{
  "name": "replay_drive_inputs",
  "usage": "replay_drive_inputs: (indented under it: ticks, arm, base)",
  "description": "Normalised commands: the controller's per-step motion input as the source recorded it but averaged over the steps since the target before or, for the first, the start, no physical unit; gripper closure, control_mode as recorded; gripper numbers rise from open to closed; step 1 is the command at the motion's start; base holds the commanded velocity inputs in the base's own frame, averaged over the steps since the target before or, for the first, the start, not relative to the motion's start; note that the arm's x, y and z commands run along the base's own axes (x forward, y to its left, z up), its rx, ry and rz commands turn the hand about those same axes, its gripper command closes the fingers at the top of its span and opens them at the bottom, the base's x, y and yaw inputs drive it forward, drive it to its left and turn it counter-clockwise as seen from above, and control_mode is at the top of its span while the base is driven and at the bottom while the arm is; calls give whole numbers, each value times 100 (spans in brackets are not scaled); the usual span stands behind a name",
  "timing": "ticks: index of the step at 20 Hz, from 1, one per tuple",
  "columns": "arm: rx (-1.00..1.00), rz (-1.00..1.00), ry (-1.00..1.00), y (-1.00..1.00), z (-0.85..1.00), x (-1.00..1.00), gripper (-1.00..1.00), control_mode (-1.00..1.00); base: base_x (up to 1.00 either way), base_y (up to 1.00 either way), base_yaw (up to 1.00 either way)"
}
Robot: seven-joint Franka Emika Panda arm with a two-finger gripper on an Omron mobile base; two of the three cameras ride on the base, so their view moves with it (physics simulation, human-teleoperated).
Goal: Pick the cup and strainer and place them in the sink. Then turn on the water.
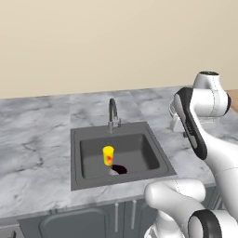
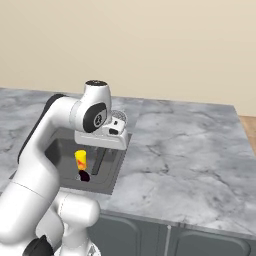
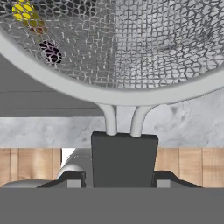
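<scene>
The yellow cup [image 1: 108, 155] stands upright inside the dark sink [image 1: 122, 179], next to a dark purple object. It also shows in the right base view as the cup [image 2: 80, 159] in the sink [image 2: 114, 185]. My gripper [image 2: 114, 131] hovers over the sink's right edge, shut on the strainer. Its grey mesh head [image 2: 119, 119] sticks out past the hand and its dark handle [image 2: 98, 161] hangs below. In the hand view the handle [image 3: 124, 157] sits clamped between my fingertips [image 3: 72, 179], and the mesh head [image 3: 131, 43] spreads across the top. Through the mesh I see the cup [image 3: 24, 11].
The dark gooseneck faucet [image 1: 112, 114] stands at the sink's back rim with no stream running. Marble countertop [image 2: 185, 155] stretches to both sides of the basin. My forearm [image 1: 190, 123] hides most of the hand in the left base view. Wooden floor [image 3: 192, 166] lies beyond the counter.
</scene>
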Motion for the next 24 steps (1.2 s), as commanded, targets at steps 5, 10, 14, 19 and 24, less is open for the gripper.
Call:
replay_drive_inputs:
  ticks: [5,10,14,19,24]
  arm:
    - [0,0,0,0,0,0,100,100]
    - [0,0,0,0,0,0,100,100]
    - [0,0,0,0,0,0,100,100]
    - [0,0,0,0,0,0,100,100]
    - [0,0,0,0,0,0,100,-100]
  base:
    - [39,-3,0]
    - [10,0,0]
    - [16,-2,0]
    - [0,-2,0]
    - [0,-1,0]
